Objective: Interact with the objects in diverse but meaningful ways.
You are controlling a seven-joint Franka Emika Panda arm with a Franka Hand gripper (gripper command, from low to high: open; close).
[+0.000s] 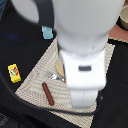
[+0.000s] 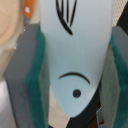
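The white-and-blue fish [image 2: 75, 55] fills the middle of the wrist view. Its pale body stands between the two fingers [image 2: 27, 80] of the gripper [image 2: 75, 70], and the green pads press against both of its sides, so the gripper is clamped on the fish. A dark curved line and a small dot are visible on the lower part of the fish.

In the exterior view the white arm [image 1: 82, 45] covers the centre of the frame and hides the fish. Below it lies a woven placemat [image 1: 35, 82]. The brown sausage [image 1: 48, 93] rests on the mat in the lower left part. The yellow packet with red mark [image 1: 14, 73] lies on the dark table [image 1: 17, 40] at the left edge, apart from the mat. The pale blue carton [image 1: 47, 33] stands in the upper left, just beside the arm. A part of the round wooden plate [image 1: 59, 68] shows near the arm.
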